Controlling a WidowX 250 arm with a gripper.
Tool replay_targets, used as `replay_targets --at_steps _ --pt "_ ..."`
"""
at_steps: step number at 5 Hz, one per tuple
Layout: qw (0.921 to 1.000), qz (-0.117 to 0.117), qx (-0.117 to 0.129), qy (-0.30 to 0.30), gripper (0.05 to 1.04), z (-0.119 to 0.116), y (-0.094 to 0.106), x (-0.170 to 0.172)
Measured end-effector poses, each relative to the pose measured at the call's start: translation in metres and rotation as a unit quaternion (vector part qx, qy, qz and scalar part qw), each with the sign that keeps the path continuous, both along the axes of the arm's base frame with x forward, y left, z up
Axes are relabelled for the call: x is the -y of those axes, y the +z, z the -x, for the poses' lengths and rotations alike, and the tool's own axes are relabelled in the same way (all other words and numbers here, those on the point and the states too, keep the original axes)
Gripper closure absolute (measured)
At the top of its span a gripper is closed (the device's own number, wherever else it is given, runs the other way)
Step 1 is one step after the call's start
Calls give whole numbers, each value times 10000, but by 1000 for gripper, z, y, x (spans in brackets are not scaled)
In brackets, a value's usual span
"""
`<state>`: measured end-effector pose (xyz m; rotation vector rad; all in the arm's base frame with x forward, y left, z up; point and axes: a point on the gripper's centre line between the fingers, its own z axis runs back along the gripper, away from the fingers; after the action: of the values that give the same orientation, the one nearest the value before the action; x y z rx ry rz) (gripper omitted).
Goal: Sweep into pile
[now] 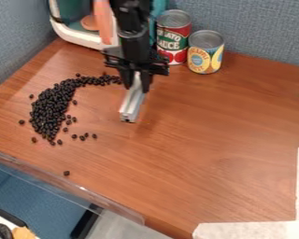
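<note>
My gripper (137, 80) hangs down over the upper middle of the desk, shut on a silver-grey metal bar (132, 105). The bar slants down and slightly left from the fingers, its lower end at or close to the wood. To the left lie many small black beans (49, 108) in a curved, dense heap. A thinner band of beans arcs from its top toward the gripper, its right end close beside the fingers. Several loose beans lie below and around the heap, and a lone bean (66, 173) is farther down near the front edge.
Two cans, a red tomato one (173, 41) and a yellow one (205, 54), stand behind and right of the gripper. A white and teal object (76, 33) is at the upper left. Clear plastic edging (71, 183) runs along the lower left; pale tape (252, 230) marks the lower right.
</note>
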<state>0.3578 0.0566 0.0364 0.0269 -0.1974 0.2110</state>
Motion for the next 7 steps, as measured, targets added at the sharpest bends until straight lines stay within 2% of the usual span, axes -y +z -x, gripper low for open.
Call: replay_targets --at_steps 1,2,3,4,5,7 --pt "9998 116 -161 11 740 -21 -22 8" --pt "9996 266 -72 83 740 -40 -28 10" --pt "9995 276 15 160 740 -51 -29 8" --pt "9988 161 44 464 740 -52 -27 -9" --pt "9952 -28 -58 973 740 -38 -28 -41" --pt "9856 -62 -91 1687 740 -12 -28 -81"
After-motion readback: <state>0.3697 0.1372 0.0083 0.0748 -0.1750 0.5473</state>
